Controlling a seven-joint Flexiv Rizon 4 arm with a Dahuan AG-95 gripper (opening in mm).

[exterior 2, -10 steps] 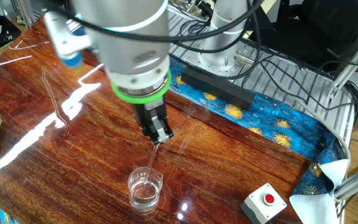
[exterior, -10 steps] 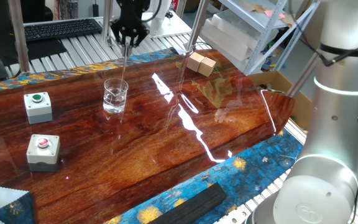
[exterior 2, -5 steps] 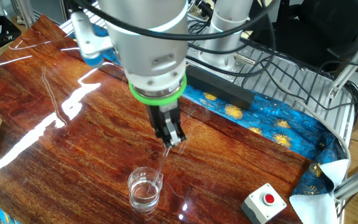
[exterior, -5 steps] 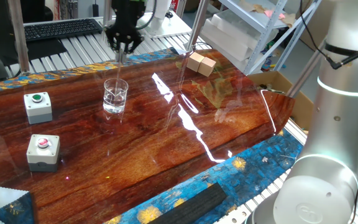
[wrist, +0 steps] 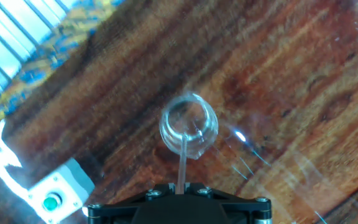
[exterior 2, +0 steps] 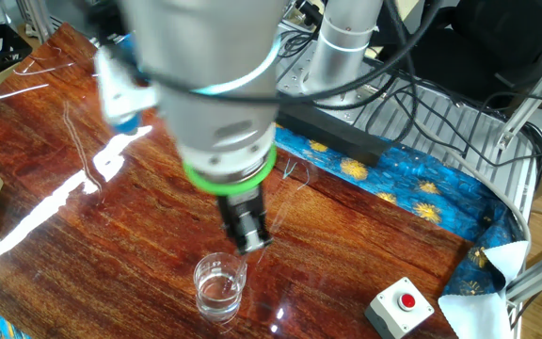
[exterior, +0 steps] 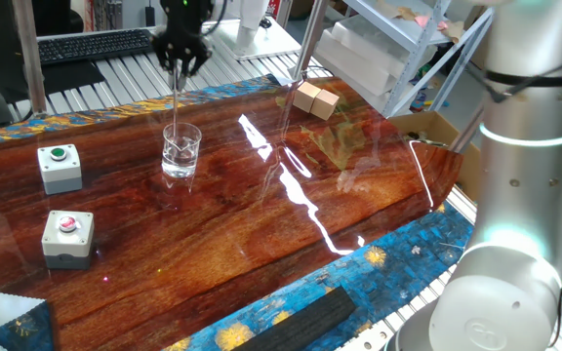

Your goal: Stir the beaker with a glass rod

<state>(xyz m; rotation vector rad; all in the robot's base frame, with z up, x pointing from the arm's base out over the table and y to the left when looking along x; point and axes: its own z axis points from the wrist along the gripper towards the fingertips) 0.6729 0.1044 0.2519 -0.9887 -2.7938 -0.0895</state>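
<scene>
The beaker (exterior: 181, 151) is a small clear glass standing upright on the glossy wooden table (exterior: 261, 224). It also shows in the other fixed view (exterior 2: 220, 285) and in the hand view (wrist: 189, 126). My gripper (exterior: 180, 58) hangs above and a little behind it, shut on the top of the glass rod (exterior: 178, 102). The rod runs down as a thin pale line with its lower end inside the beaker. In the hand view the rod (wrist: 182, 163) comes out between the fingers into the beaker's mouth. In the other fixed view the gripper (exterior 2: 247, 240) sits well above the rim.
Two grey button boxes stand left of the beaker, one with a green button (exterior: 60, 167), one with a red button (exterior: 68, 237). Wooden blocks (exterior: 316, 98) lie at the table's far side. A black bar (exterior: 291, 325) lies on the blue cloth at the front.
The gripper has moved to the left in the one fixed view, carrying the top of the rod with it. The rod's lower end stays in the beaker, and the beaker has not moved.
</scene>
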